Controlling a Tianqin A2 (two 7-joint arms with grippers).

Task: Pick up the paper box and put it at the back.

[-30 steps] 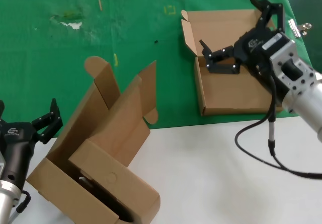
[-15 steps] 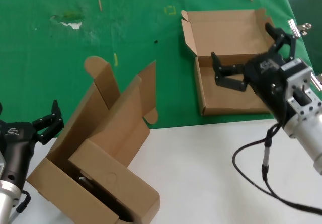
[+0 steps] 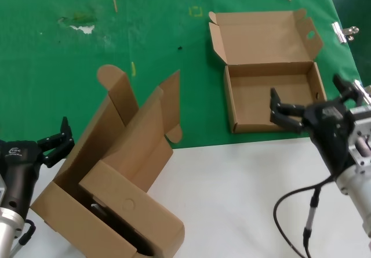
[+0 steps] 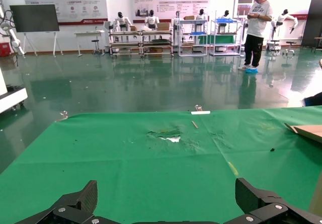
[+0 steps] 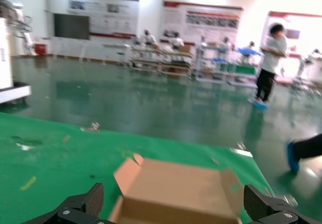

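Note:
The paper box (image 3: pixel 255 98) lies open on the green cloth (image 3: pixel 145 32) at the back right, its lid (image 3: pixel 264 35) tilted up behind it. My right gripper (image 3: pixel 306 93) is open and empty, hovering over the box's near right corner without touching it. In the right wrist view the box (image 5: pixel 176 189) lies just ahead of the open right gripper (image 5: pixel 173 201). My left gripper (image 3: pixel 54 135) is open and empty, parked at the near left; in the left wrist view the left gripper (image 4: pixel 164 196) faces bare green cloth.
Several similar brown boxes wedged into one another (image 3: pixel 116 177) stand at the near left, straddling the cloth and the white surface (image 3: pixel 232 200). A metal binder clip (image 3: pixel 345 32) lies at the cloth's right edge. Scuffs and small yellow marks (image 3: pixel 133 68) dot the cloth.
My right gripper has drawn back from over the box's lid toward the near right edge, staying open. The box has stayed in place. The left arm has not moved.

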